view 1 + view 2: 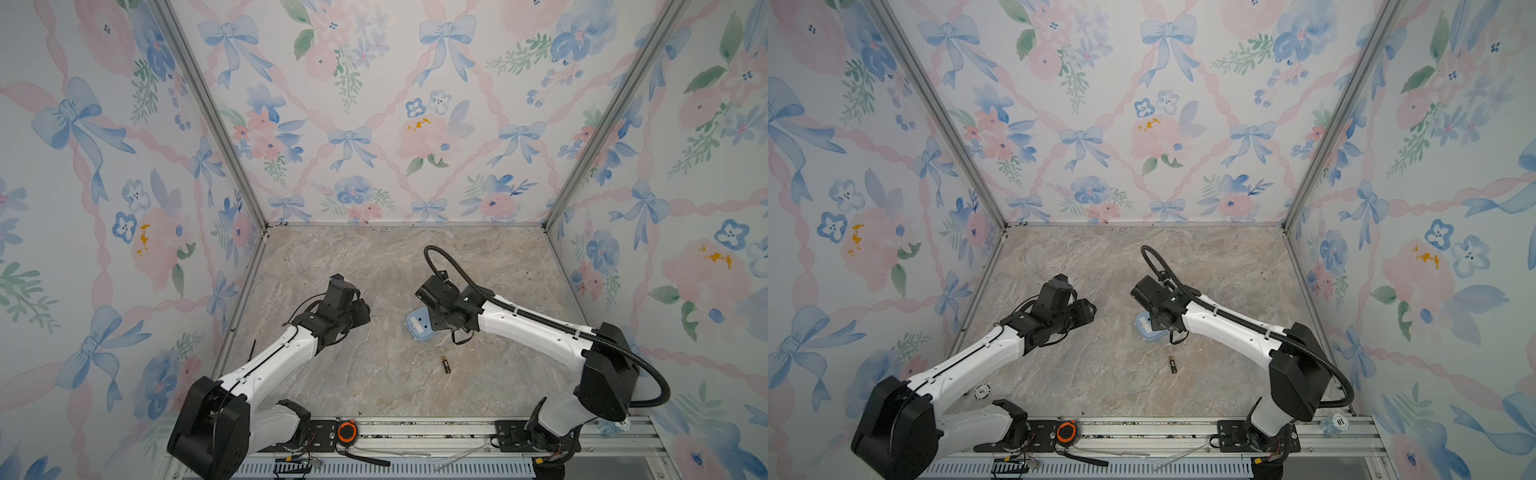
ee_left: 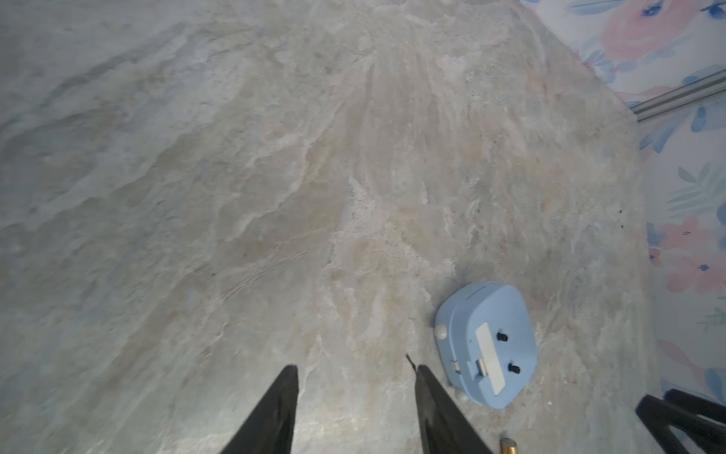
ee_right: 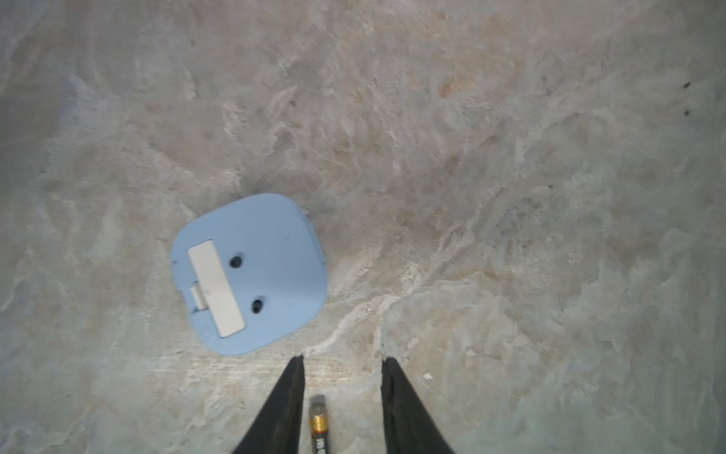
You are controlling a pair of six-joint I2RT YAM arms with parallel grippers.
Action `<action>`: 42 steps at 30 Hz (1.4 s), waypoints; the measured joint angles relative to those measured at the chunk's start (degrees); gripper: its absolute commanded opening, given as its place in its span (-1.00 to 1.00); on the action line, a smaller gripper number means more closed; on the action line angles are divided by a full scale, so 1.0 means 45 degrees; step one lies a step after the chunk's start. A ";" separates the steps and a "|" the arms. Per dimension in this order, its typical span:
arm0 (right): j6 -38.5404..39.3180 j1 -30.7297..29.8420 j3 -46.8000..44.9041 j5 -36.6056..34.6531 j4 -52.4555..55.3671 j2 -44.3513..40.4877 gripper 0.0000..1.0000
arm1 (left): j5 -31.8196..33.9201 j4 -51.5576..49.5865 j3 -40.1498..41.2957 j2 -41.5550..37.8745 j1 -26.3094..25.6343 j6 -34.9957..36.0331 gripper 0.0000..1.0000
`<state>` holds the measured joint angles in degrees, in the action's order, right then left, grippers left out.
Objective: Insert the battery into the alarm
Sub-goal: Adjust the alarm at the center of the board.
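Metal rail (image 1: 436, 426) at the front edge carries both arm bases. Just beyond it the battery (image 1: 446, 365) lies flat on the marbled surface (image 1: 374, 266), touching nothing. In the right wrist view it (image 3: 319, 428) shows below and between the fingers of the right gripper (image 3: 341, 359), which are parted and hold nothing. Farther back the alarm (image 1: 417, 326) lies face down, blue back up, partly under the right wrist and near the battery. Across from it, well apart, the left gripper (image 2: 355, 367) hangs over bare surface, fingers spread and empty.
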<state>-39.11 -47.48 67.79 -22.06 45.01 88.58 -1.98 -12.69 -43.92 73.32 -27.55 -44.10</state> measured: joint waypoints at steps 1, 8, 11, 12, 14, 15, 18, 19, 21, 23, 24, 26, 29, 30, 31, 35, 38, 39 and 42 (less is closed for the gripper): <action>-0.0306 0.0457 -0.0733 0.0393 -0.0423 -0.0432 -0.21 | -0.0379 0.0243 -0.0631 0.0855 -0.0131 0.0257 -0.13; -0.1603 0.1127 -0.3016 0.2050 -0.1860 -0.1229 -0.77 | -0.2273 0.1239 -0.3915 0.5654 -0.1073 0.1297 -0.32; -0.2035 0.1676 -0.3322 0.2973 -0.2545 -0.1098 -0.90 | -0.2608 0.1297 -0.4357 0.6659 -0.1331 0.1336 -0.39; -0.2118 0.1749 -0.3322 0.3211 -0.2710 -0.0962 -0.90 | -0.2681 0.1297 -0.4386 0.6834 -0.1350 0.1326 -0.41; -0.2254 0.1841 -0.3322 0.3638 -0.3157 -0.0559 -0.90 | -0.2822 0.1268 -0.4386 0.7111 -0.1360 0.1336 -0.43; -0.2278 0.1841 -0.3317 0.3803 -0.3308 -0.0379 -0.89 | -0.2841 0.1263 -0.4381 0.7155 -0.1360 0.1331 -0.43; -0.2322 0.1846 -0.3152 0.4226 -0.3594 0.0364 -0.87 | -0.2885 0.1345 -0.4235 0.7159 -0.1360 0.1331 -0.43; -0.2322 0.1855 -0.3021 0.4342 -0.3653 0.0622 -0.86 | -0.2909 0.1413 -0.4109 0.7150 -0.1360 0.1336 -0.43; -0.2312 0.1875 -0.2686 0.4527 -0.3706 0.1107 -0.86 | -0.2914 0.1428 -0.3779 0.7116 -0.1360 0.1336 -0.43; -0.2263 0.1875 -0.2312 0.4682 -0.3793 0.1549 -0.84 | -0.2919 0.1423 -0.3376 0.7014 -0.1360 0.1336 -0.44; -0.2254 0.1880 -0.2132 0.4682 -0.3764 0.1719 -0.82 | -0.2890 0.1423 -0.3191 0.6951 -0.1360 0.1341 -0.45; -0.2166 0.1919 -0.1768 0.4765 -0.3735 0.2035 -0.79 | -0.2856 0.1423 -0.2744 0.6708 -0.1360 0.1336 -0.45; -0.1948 0.1991 -0.1059 0.4896 -0.3672 0.2550 -0.74 | -0.2856 0.1574 -0.2123 0.6198 -0.1467 0.1331 -0.45; -0.1841 0.1996 -0.0792 0.4911 -0.3638 0.2735 -0.73 | -0.2856 0.1579 -0.1948 0.6047 -0.1506 0.1331 -0.45; -0.1744 0.2035 -0.0529 0.4988 -0.3633 0.2948 -0.71 | -0.2875 0.1603 -0.1734 0.5867 -0.1545 0.1331 -0.44; -0.1297 0.2069 0.0345 0.5547 -0.3696 0.3774 -0.66 | -0.2909 0.1787 -0.1098 0.5144 -0.1953 0.1268 -0.44; -0.0860 0.2021 0.1161 0.6062 -0.3531 0.4503 -0.62 | -0.2846 0.1914 -0.0505 0.4386 -0.2239 0.1030 -0.41; -0.0719 0.2001 0.1477 0.6188 -0.3439 0.4726 -0.63 | -0.2749 0.1943 -0.0282 0.4099 -0.2283 0.0962 -0.37; -0.0325 0.1919 0.2356 0.6222 -0.3235 0.5207 -0.57 | -0.2127 0.1928 0.0481 0.3065 -0.2268 0.0617 -0.22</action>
<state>-40.58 -38.85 78.39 5.93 30.46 112.01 -11.55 -4.01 -41.76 87.11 -37.76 -41.32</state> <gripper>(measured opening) 0.191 0.355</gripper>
